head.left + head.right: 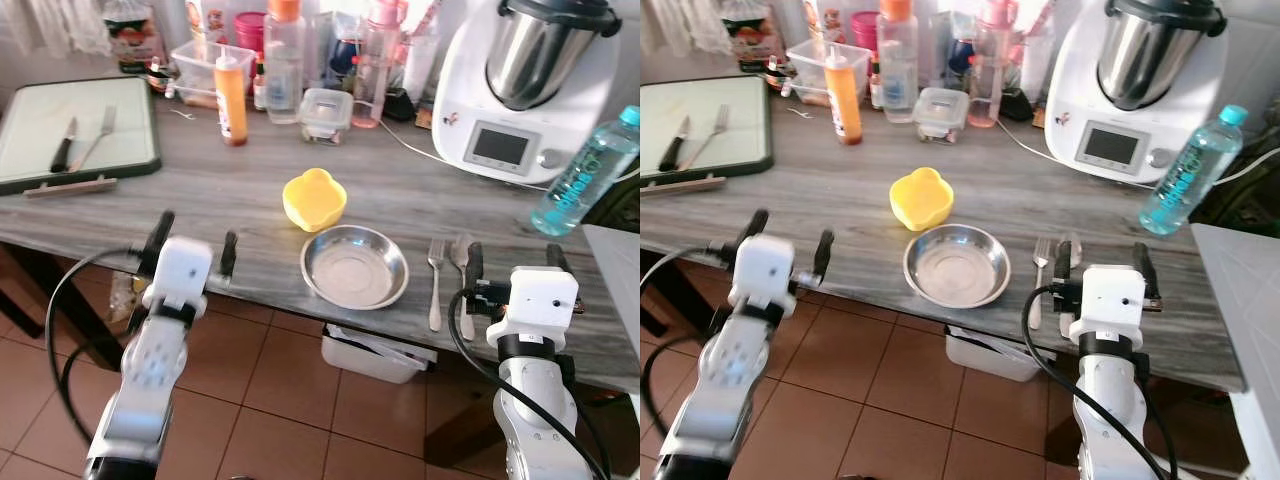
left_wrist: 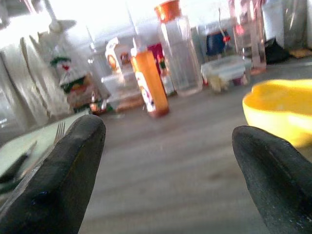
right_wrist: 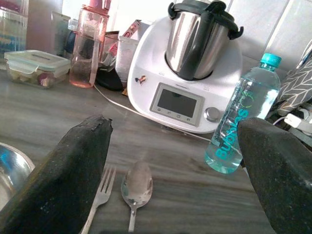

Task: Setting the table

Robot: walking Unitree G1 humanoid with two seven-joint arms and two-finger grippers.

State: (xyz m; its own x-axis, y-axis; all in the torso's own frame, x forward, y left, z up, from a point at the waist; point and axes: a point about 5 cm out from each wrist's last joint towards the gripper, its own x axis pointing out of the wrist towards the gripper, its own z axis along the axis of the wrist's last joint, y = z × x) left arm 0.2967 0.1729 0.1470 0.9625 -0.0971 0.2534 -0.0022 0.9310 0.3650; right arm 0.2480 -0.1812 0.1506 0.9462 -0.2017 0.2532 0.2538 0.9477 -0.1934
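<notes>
Lying on the grey wood-grain table (image 1: 420, 200) at the lower right of the left eye view, a metal fork (image 1: 436, 281) and a spoon (image 1: 462, 280) sit side by side, just right of a shallow steel bowl (image 1: 354, 266). Both pieces run lengthwise from the table's near edge toward the back, tines and spoon bowl at the far end, handles toward the robot. Directly behind the steel bowl, a yellow lobed cup (image 1: 314, 198) stands close by, though whether the two touch is hard to tell.

At the upper left of that view, a white cutting board (image 1: 60, 130) carries a black-handled knife (image 1: 63, 146) and a second fork (image 1: 95, 138), both angled with their handles toward the near edge.

Right gripper (image 1: 512, 272) hovers at the table's front edge with its fingers spread wide and grasping nothing; the spoon's handle is partly covered by one finger. In the right wrist view the spoon's handle and the fork's are cut off at the bottom. Left gripper (image 1: 193, 242) is likewise spread apart and empty at the lower left, blurred.

Across the back stand an orange sauce bottle (image 1: 231, 99), a white kitchen machine (image 1: 520, 90) and a blue water bottle (image 1: 588, 172) at far right.
</notes>
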